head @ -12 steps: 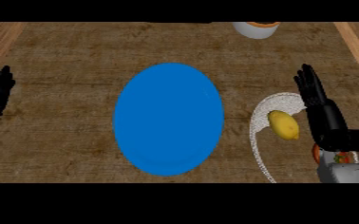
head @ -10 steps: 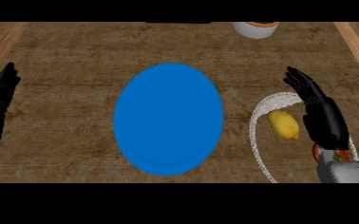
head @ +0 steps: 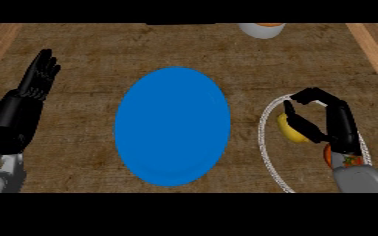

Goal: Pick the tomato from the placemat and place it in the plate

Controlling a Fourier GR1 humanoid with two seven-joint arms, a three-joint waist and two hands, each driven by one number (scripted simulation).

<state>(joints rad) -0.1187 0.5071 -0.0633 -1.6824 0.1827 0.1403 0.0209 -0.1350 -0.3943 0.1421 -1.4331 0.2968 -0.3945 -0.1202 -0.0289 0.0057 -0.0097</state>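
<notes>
So the right hand (head: 334,122) is down at the right side of the view, curled over a yellowish round thing that I take to be the lemon (head: 290,129). The fingers (head: 317,94) arch over the top of it and the thumb comes in on the near side, but they're just curled above it, not grasping it. Only the left part of the lemon peeks out from under the hand.

The tomato sits on the placemat (head: 272,145), a pale oval with a rope-like white border, cut off partly by the right edge and partly hidden by the forearm. There's a bit of orange showing just past the wrist, which is the tomato.

The plate (head: 172,126) is the big blue oval in the middle of the worktop (head: 96,45), just left of the placemat's border, and nothing's lying on it. So the tomato isn't in the plate yet.

The left hand (head: 35,80) is at the far left edge, fingers straight and pointing up, relaxed, just resting there, touching nothing.

Up at the top edge there's a white bowl (head: 261,29) with something orange in it, only partly visible.
</notes>
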